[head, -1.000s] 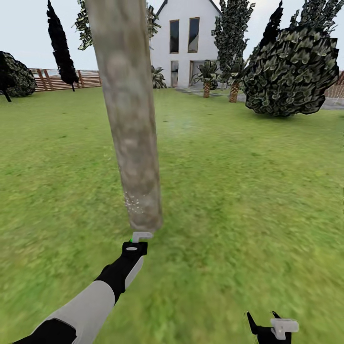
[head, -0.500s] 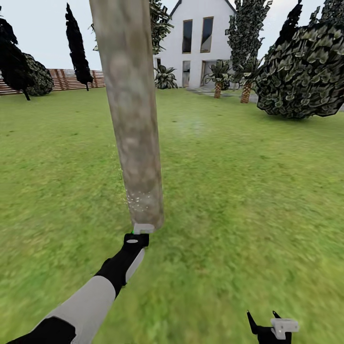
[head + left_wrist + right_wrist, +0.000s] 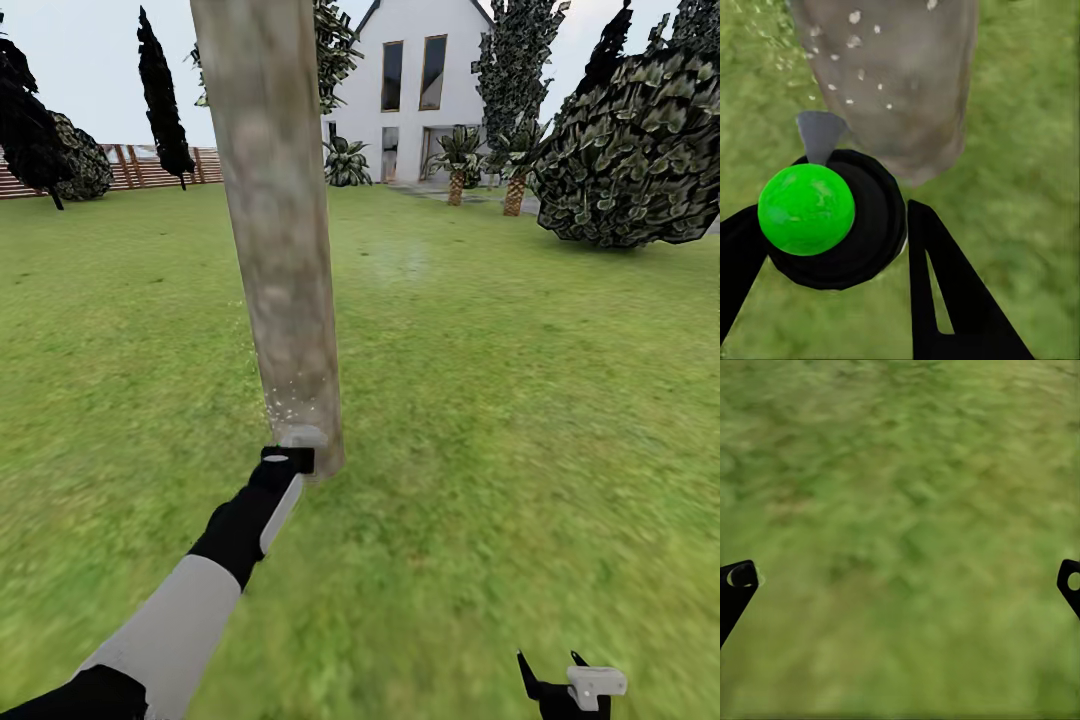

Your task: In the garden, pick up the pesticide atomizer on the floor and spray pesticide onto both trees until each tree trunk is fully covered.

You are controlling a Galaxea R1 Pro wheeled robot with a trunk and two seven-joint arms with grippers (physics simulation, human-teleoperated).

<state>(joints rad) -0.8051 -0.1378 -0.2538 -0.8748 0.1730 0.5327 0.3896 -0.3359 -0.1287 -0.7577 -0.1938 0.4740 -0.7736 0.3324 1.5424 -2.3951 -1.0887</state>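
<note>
Two hands: left hand (image 3: 832,247) grips atomizer (image 3: 832,217), bottle body hidden; right hand (image 3: 900,585) wide over grass (image 3: 900,472).

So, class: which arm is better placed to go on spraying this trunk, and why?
The left. Its claw is shut on the pesticide atomizer, right by the tree trunk, where white specks already show. The right claw is open over grass.

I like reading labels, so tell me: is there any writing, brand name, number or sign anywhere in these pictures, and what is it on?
None can be read.
The pesticide atomizer in the left gripper shows just a plain green dot and black cap, no lettering.
The tree trunk, house and fence carry no signs.
</note>
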